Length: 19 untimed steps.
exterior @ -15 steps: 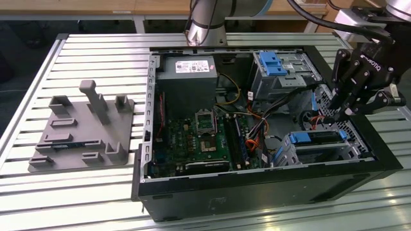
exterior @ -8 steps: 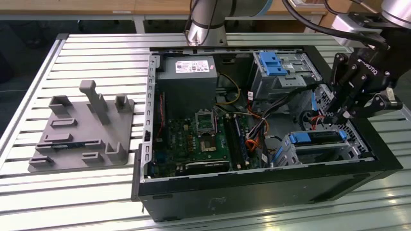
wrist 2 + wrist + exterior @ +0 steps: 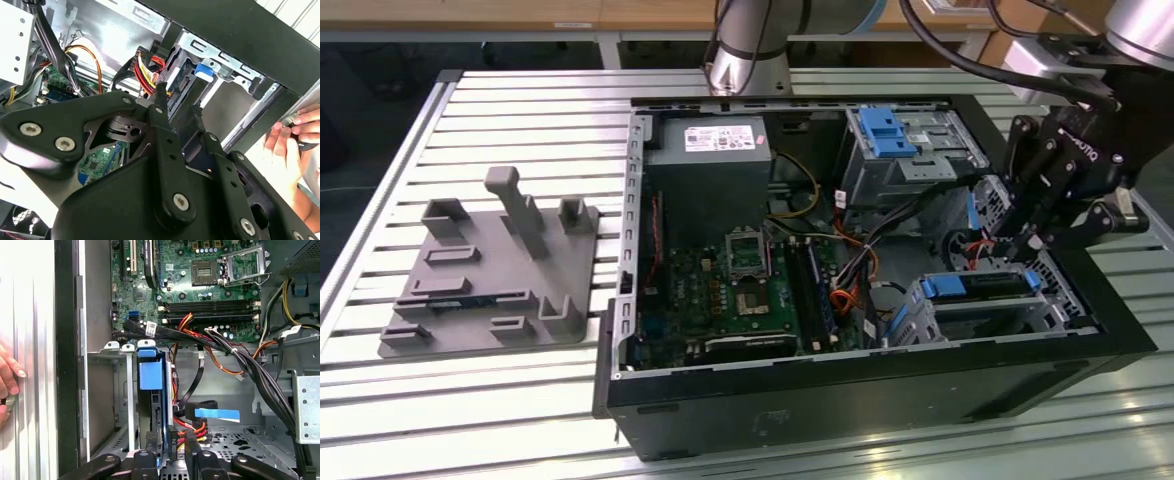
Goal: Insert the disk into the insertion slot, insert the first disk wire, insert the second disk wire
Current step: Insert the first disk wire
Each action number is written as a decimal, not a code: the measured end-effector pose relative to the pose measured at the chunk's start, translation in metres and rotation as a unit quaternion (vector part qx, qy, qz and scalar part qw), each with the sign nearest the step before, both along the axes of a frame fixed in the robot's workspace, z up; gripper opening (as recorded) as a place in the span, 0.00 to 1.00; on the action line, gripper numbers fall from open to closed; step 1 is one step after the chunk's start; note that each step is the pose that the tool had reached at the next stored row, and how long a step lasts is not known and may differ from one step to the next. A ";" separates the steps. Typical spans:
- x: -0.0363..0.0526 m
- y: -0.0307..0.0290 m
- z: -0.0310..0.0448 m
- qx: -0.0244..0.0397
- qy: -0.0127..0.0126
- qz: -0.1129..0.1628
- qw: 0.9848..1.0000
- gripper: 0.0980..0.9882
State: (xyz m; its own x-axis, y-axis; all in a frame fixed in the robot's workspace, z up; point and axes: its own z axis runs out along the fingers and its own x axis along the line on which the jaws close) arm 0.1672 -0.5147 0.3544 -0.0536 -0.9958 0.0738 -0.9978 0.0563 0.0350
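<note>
One disk (image 3: 150,376) sits on edge inside the insertion slot (image 3: 131,405) — its blue carrier showing. Jaws stand narrow, pinching a black connector (image 3: 173,436) with red-and-yellow wires at the disk's edge.

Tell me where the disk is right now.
The disk sits in the slot at the lower corner of the case on the exterior view's right, directly below the hand.
</note>
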 end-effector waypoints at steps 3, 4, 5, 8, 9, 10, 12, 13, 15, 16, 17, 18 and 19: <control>-0.0002 0.0001 -0.0009 0.000 0.000 -0.001 1.000 0.29; -0.0002 0.0001 -0.0009 0.000 0.000 -0.001 1.000 0.29; -0.0002 0.0002 -0.0012 0.000 0.000 -0.001 1.000 0.29; -0.0003 0.0003 -0.0013 0.000 0.000 -0.002 1.000 0.27; -0.0003 0.0004 -0.0013 0.000 0.000 -0.002 1.000 0.20; -0.0002 0.0004 -0.0014 0.000 0.000 -0.003 1.000 0.20; -0.0002 0.0004 -0.0019 0.000 0.000 -0.004 1.000 0.13; -0.0002 0.0004 -0.0023 0.000 0.000 -0.004 1.000 0.07; -0.0002 0.0004 -0.0033 0.001 0.000 -0.005 1.000 0.07; -0.0002 0.0004 -0.0036 0.001 0.000 -0.006 1.000 0.07; -0.0002 0.0004 -0.0036 0.001 0.000 -0.006 1.000 0.07; -0.0002 0.0004 -0.0037 0.001 0.000 -0.006 1.000 0.07; -0.0002 0.0006 -0.0038 0.001 0.000 -0.006 1.000 0.07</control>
State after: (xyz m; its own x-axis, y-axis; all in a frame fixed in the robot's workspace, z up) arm 0.1670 -0.5141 0.3506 -0.0659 -0.9953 0.0708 -0.9970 0.0685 0.0352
